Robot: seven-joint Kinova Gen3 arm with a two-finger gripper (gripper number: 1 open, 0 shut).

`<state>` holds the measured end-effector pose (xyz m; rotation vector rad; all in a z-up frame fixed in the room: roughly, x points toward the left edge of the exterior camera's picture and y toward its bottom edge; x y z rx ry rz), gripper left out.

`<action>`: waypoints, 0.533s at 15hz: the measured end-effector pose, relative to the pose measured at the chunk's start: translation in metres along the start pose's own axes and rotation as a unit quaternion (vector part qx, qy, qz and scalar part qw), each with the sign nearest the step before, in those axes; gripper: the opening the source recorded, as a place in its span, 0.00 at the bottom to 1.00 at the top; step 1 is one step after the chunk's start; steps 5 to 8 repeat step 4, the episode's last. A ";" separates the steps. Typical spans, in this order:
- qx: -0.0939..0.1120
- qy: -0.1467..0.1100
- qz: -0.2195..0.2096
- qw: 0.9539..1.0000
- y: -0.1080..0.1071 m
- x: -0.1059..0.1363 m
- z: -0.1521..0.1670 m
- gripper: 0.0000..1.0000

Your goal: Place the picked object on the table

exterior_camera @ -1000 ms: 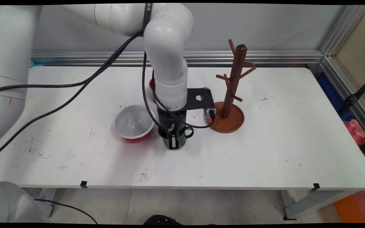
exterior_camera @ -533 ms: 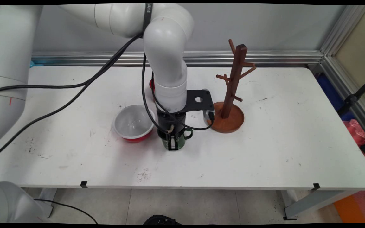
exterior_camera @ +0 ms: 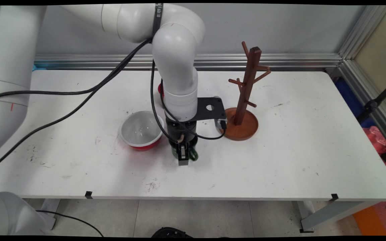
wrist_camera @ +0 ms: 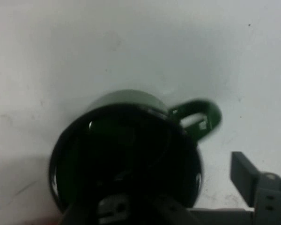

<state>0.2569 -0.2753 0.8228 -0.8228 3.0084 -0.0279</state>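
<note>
Mug (exterior_camera: 193,154) between bowl (exterior_camera: 141,131), left, and rack (exterior_camera: 243,110), right.

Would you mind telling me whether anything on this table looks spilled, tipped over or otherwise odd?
Nothing stands out. The green mug under the claw stands upright, as do the red bowl and the wooden mug tree. Only dark scuff marks mar the white table.

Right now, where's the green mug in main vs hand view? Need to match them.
Main view: green mug at table centre, mostly hidden under the gripper, right of the red bowl.
Hand view: green mug fills the lower centre, seen from above.
Shared landmark: the mug's handle, on the mug's right in both views.
</note>
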 end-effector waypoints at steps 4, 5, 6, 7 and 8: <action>-0.004 0.007 -0.007 1.000 0.003 0.001 0.000 1.00; -0.004 0.007 -0.007 1.000 0.003 0.001 0.000 1.00; -0.004 0.007 -0.007 1.000 0.003 0.001 0.000 1.00; -0.004 0.007 -0.007 1.000 0.003 0.001 0.000 1.00; -0.004 0.007 -0.007 1.000 0.003 0.001 0.000 1.00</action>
